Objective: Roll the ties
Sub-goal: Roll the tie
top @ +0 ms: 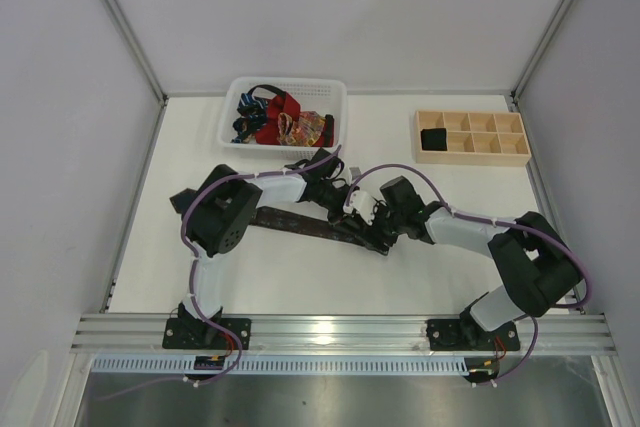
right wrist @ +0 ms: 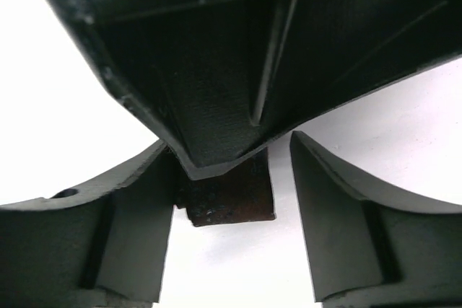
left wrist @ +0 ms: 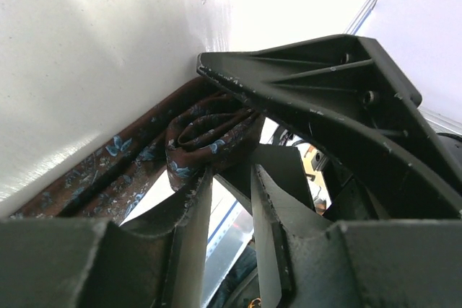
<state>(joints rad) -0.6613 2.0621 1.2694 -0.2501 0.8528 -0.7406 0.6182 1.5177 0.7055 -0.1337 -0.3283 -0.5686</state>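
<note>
- top: tie [top: 300,224] lies mid-table, nearer than the basket [top: 290,81]; right end hidden
- left wrist: left gripper [left wrist: 229,174] barely open, roll [left wrist: 209,129] just past its tips, ungripped; could uncoil
- right wrist: right gripper [right wrist: 229,142] wide around tie end, not pinching; crooked close would squash it

Robotics lab test cell: left arm [top: 215,217] & right arm [top: 530,257] bolted to alu. rail [top: 340,332] at white table [top: 300,282] edge, w/ plain wall panels [top: 330,7] on metal frame posts [top: 120,22].

Basket [top: 285,81] back left, tray [top: 470,113] back right, tie [top: 300,221] on table [top: 300,282] nearer
</note>
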